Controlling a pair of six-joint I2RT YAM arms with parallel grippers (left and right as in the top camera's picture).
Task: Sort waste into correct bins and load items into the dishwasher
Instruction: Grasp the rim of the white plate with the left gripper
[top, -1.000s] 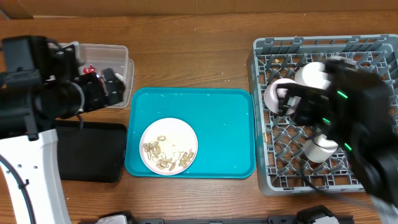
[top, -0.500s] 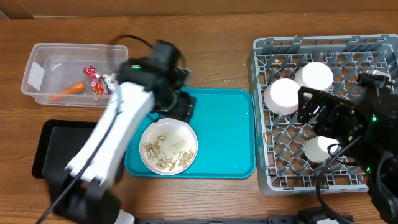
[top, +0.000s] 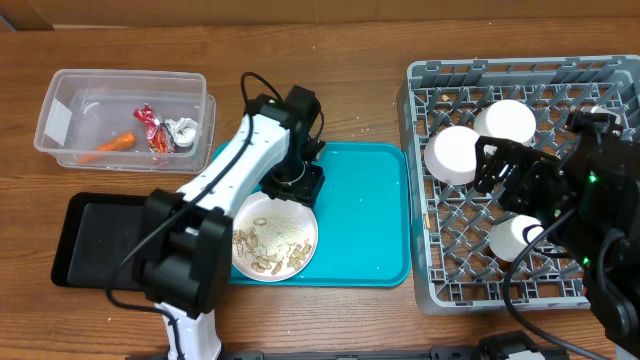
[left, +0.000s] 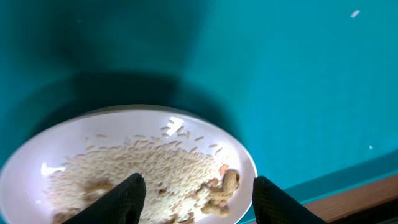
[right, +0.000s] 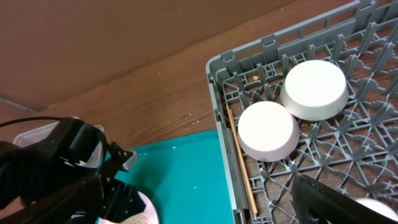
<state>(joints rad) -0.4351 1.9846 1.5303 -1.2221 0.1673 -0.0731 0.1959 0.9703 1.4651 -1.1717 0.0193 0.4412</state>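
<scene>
My left gripper (top: 293, 188) is open over the far edge of the white plate (top: 300, 222) on the teal tray (top: 365, 215). In the left wrist view its fingers (left: 196, 186) straddle the rice crumbs (left: 143, 165) and a beige shell scrap (left: 227, 185) on the plate (left: 93, 122). The clear tub (top: 70, 95) holds the carrot piece (top: 118, 142), red wrapper (top: 147, 121) and tissue (top: 182, 131). My right gripper (top: 482, 167) is open and empty over the grey rack (top: 420, 250). The rack holds two white bowls (right: 268, 130) (right: 314, 89) and the chopsticks (right: 240, 158).
The black tray (top: 100, 245) lies at the front left, partly under the left arm. A third white round item (top: 512, 238) sits in the rack below the right arm. Bare wood lies between the tub and the rack.
The left arm swung from the clear tub across to the plate on the teal tray. The right arm shifted a little over the rack.
</scene>
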